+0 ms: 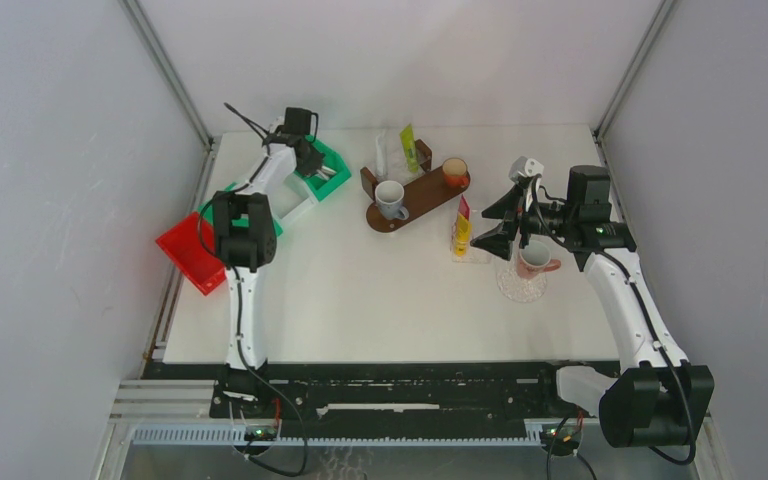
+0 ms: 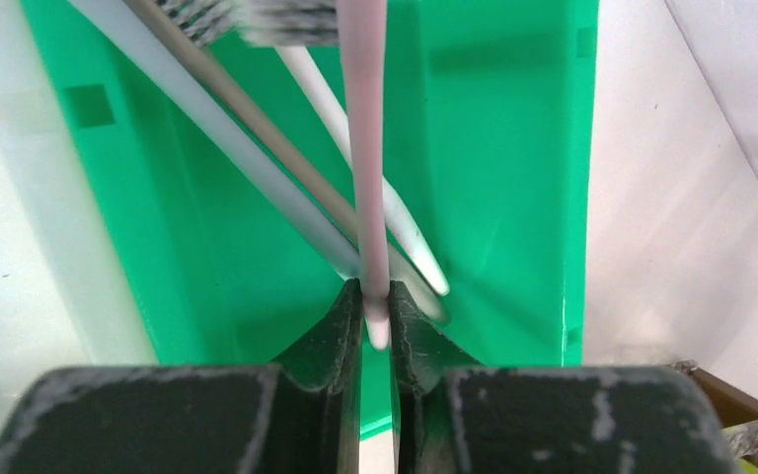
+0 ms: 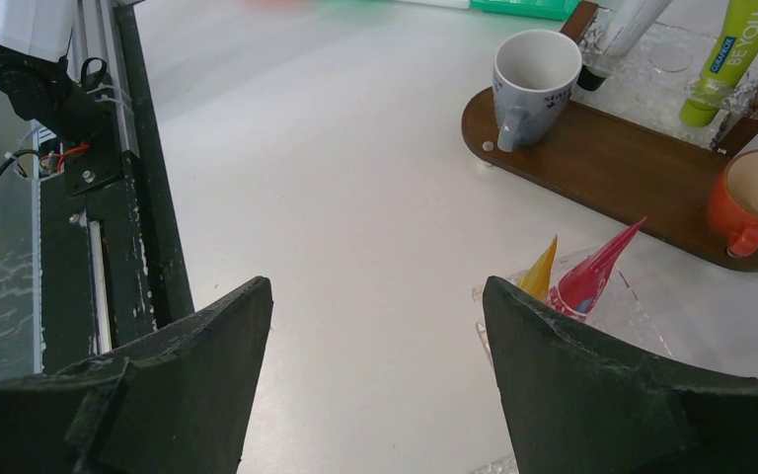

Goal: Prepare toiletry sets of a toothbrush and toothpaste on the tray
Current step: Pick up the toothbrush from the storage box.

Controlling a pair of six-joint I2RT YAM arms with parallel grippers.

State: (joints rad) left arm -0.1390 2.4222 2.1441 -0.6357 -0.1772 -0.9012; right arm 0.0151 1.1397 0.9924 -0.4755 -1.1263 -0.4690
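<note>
Left of the tray [image 1: 422, 197], in the green bin [image 2: 493, 178], the left gripper [image 2: 376, 321] clamps the pink toothbrush [image 2: 365, 148] at its very end; so shallow a hold may let it swivel or slip. Right of the tray, the right gripper [image 3: 375, 296] gapes.

**Tally on the worktop [image 1: 360, 300]: cups, toothbrushes, tubes, bins, one tray.**

There are three cups: a grey mug [image 1: 390, 198] and an orange cup [image 1: 454, 172] on the single brown tray [image 1: 425, 195], and a pink mug [image 1: 534, 260] to the right. Four toothbrushes lie in the far-left green bin [image 1: 332, 178]: one pink toothbrush [image 2: 365, 148] and three pale ones [image 2: 247, 163]. There are four tubes: a green-yellow tube [image 3: 730, 59], a white tube [image 3: 630, 20], a yellow tube [image 3: 543, 275] and a red tube [image 3: 592, 276]. There are four bins: that green one, a white bin, a second green bin [image 1: 208, 208] that is mostly hidden, and a red bin [image 1: 192, 255].
</note>
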